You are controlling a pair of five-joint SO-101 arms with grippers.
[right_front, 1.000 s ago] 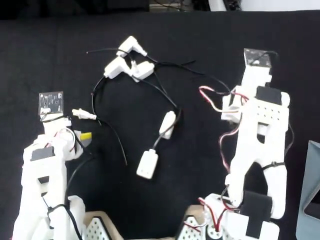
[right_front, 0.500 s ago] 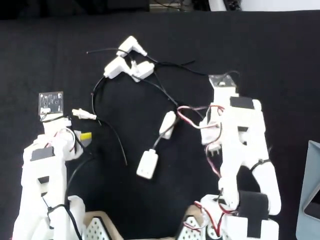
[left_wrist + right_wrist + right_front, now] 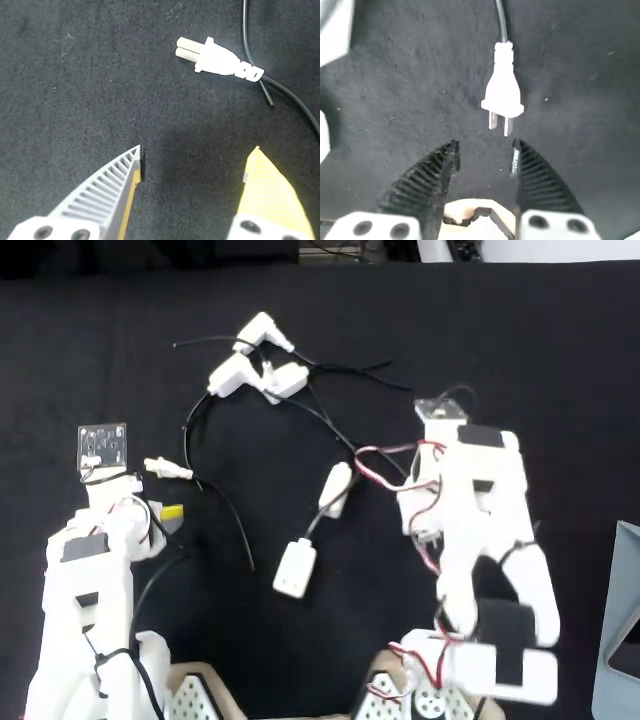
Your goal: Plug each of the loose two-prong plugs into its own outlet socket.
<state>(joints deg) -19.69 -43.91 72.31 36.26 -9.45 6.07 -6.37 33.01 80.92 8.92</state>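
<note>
A white two-prong plug on a black cord lies on the black cloth ahead of my left gripper, which is open and empty. From above, that plug sits just beyond the left arm's yellow finger. Another white plug points its metal prongs toward my right gripper, also open, a short gap away. The right arm stands right of centre. White socket blocks lie at the back and in the middle.
Black cords loop across the cloth between the plugs and sockets. An oblong white connector lies left of the right arm. A grey object stands at the right edge. Red and white arm wires hang by the right arm.
The right arm has swung left and drawn back toward the front of the table. The left arm, plugs and sockets have stayed put.
</note>
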